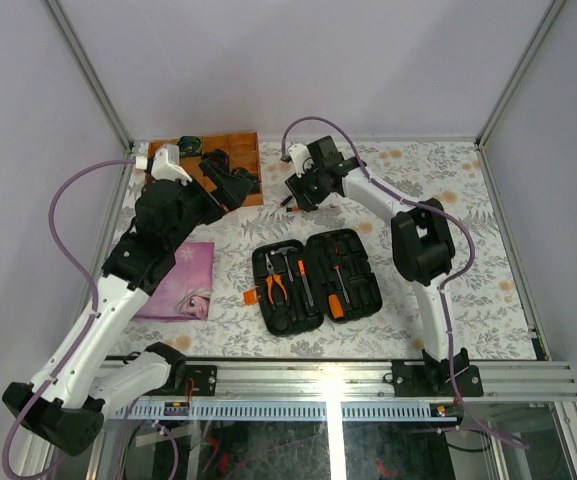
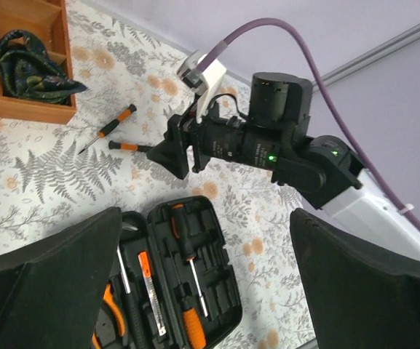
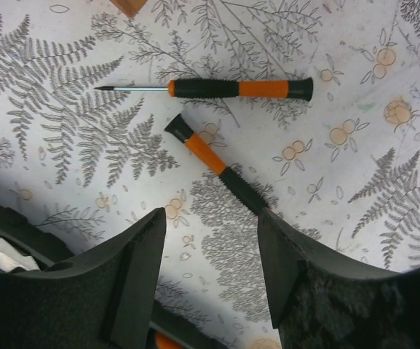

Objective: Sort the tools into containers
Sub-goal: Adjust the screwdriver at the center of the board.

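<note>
The black tool case (image 1: 363, 262) lies open mid-table, holding orange-handled pliers (image 1: 276, 288), a hammer (image 1: 290, 262) and screwdrivers (image 1: 336, 290). Two small black-and-orange screwdrivers lie loose on the floral cloth behind it: one (image 3: 224, 89) lies flat and in full view, the other (image 3: 213, 167) runs diagonally with its tip end hidden behind my right finger. My right gripper (image 3: 211, 269) hovers open just above them, with nothing between its fingers. My left gripper (image 2: 206, 276) hangs wide open and empty by the wooden tray, looking over the case (image 2: 228, 294).
A brown wooden compartment tray (image 1: 243, 150) stands at the back left with a dark patterned bundle (image 2: 31, 62) in one compartment. A pink cloth bag (image 1: 183, 280) lies left of the case. Frame posts and walls close in the sides and back.
</note>
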Available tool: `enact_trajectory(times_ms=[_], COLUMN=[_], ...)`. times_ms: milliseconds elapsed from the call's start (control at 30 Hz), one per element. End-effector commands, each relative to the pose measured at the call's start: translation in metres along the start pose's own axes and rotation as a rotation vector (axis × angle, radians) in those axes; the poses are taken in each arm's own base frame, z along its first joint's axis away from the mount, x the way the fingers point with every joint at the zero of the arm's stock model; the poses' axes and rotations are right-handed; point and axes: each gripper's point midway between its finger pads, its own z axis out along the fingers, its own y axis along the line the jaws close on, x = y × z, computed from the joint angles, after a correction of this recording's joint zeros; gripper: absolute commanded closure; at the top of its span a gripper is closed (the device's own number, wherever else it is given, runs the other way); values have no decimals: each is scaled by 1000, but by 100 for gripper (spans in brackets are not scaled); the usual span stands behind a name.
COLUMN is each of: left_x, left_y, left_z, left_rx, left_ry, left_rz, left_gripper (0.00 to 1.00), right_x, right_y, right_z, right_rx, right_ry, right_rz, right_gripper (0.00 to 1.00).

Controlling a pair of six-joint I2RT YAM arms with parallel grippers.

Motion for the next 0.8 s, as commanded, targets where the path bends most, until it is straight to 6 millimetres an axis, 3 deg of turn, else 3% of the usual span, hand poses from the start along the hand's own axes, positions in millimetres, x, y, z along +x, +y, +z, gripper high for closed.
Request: enact_trajectory(times_ms=[0, 100, 300, 767], left_x=[-47, -58, -75, -87], left_y=[-45, -59, -80, -89], left_z=[1, 4, 3, 2], left_rx=[124, 150, 198, 227], left_ry=[-135, -144, -172, -212], left_rz=[-44, -70, -108, -141], left_gripper=[3, 3, 1, 0], right_x=[-16, -4, -3, 0], right_y=[-3, -4, -19, -39], right_z=[-4, 6, 13, 12], right_rx=[-106, -129, -65, -18], right_ry=[-7, 39, 22, 23], right_rz=[-109, -136, -107, -108], right_gripper=[39, 39, 39, 39])
